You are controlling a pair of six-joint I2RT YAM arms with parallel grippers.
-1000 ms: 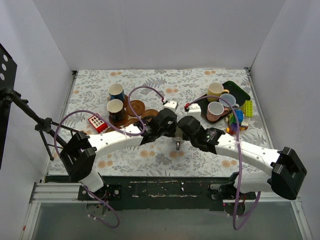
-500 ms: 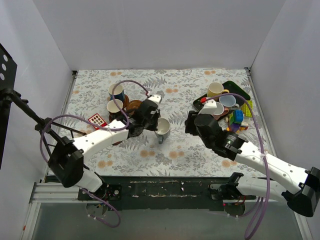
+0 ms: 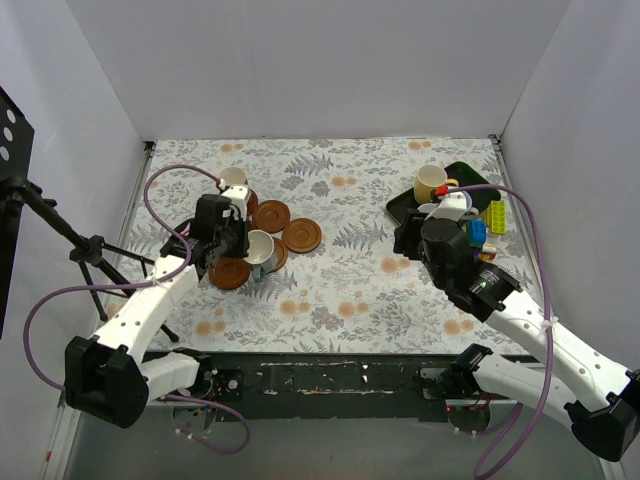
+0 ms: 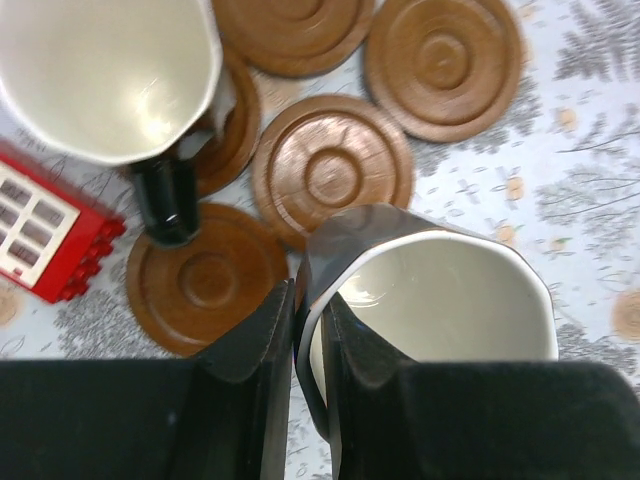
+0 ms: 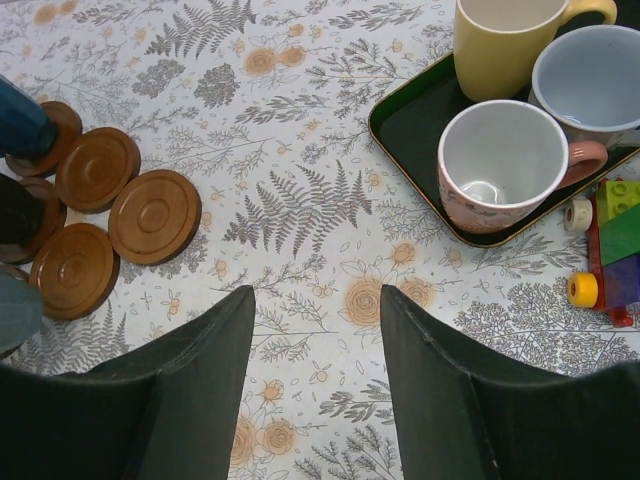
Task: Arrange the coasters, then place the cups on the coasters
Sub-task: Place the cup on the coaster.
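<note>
Our left end effector (image 4: 295,300) is clamped on the wall of a pale-lined cup (image 4: 440,300), well left of the tray (image 5: 412,125), among ringed reddish-brown coasters (image 4: 330,170). Only the right wrist view, not the left, shows our right end effector (image 5: 317,300) spread apart near the tray's three cups (image 5: 500,165).

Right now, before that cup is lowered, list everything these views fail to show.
- Left wrist view: the held cup hides its own base, so contact with the coaster behind it is unclear.
- Left wrist view: the dark cup is cut off by the top edge.
- Top view: the right arm covers most of the pink cup.
- Right wrist view: the blue cup is cut off by the left edge.
</note>
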